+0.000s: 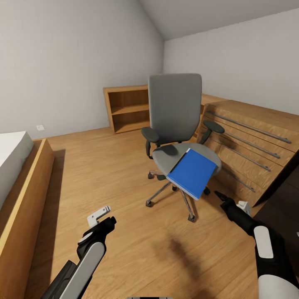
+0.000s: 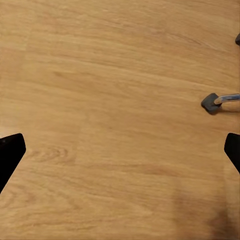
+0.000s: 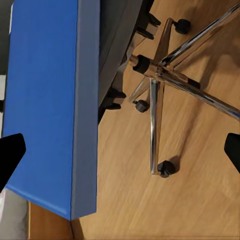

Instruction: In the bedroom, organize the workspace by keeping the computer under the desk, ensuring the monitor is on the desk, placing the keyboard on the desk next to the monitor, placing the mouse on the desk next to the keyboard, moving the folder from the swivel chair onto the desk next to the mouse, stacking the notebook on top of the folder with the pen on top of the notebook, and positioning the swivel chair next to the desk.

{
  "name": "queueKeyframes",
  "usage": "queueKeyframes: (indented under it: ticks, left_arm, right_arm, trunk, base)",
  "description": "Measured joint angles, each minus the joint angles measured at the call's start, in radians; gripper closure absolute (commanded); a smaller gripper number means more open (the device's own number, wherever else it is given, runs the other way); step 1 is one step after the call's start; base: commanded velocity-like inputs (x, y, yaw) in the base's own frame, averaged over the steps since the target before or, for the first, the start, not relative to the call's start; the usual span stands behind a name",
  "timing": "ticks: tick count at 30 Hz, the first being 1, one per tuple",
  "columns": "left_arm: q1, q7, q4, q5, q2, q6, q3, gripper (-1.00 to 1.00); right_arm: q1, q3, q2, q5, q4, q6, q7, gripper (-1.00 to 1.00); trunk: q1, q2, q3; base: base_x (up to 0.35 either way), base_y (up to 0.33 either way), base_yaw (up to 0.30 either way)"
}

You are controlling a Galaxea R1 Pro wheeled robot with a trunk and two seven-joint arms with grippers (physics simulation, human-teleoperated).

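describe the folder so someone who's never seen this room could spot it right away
In the middle of the wood floor stands the grey swivel chair, in front of a low wooden shelf unit. On its seat lies the folder, a flat rectangle hanging over the seat's front edge. It is the only bright blue thing among grey upholstery and brown wood.

One swivel chair [image 1: 176,124], one blue folder [image 1: 192,173], one wooden shelf unit [image 1: 126,108], one bed [image 1: 16,182], two grippers
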Motion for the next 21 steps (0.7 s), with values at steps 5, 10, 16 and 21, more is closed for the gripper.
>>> queueKeyframes:
  ticks: [5, 10, 16, 21]
  left_arm:
    - [0.0, 0.0, 0.0, 0.0, 0.0, 0.0, 0.0, -1.0]
    - [0.0, 0.0, 0.0, 0.0, 0.0, 0.0, 0.0, -1.0]
    - [0.0, 0.001, 0.0, 0.0, -0.001, 0.0, 0.0, -1.0]
    - [0.0, 0.001, 0.0, 0.0, -0.001, 0.0, -0.004, -1.0]
  right_arm:
    - [0.0, 0.0, -0.001, -0.03, 0.008, 0.009, 0.014, -1.0]
    - [0.0, 0.0, -0.005, -0.044, 0.01, 0.045, 0.041, -1.0]
    - [0.0, 0.0, -0.019, -0.05, 0.013, 0.082, 0.087, -1.0]
    - [0.001, 0.001, -0.028, -0.05, 0.013, 0.09, 0.126, -1.0]
  trunk:
    - [0.0, 0.0, 0.0]
    - [0.0, 0.0, 0.0]
    - [0.0, 0.0, 0.0]
    - [0.0, 0.0, 0.0]
  base:
    - [0.0, 0.0, 0.0]
    - [0.0, 0.0, 0.0]
    - [0.0, 0.0, 0.0]
    - [0.0, 0.0, 0.0]
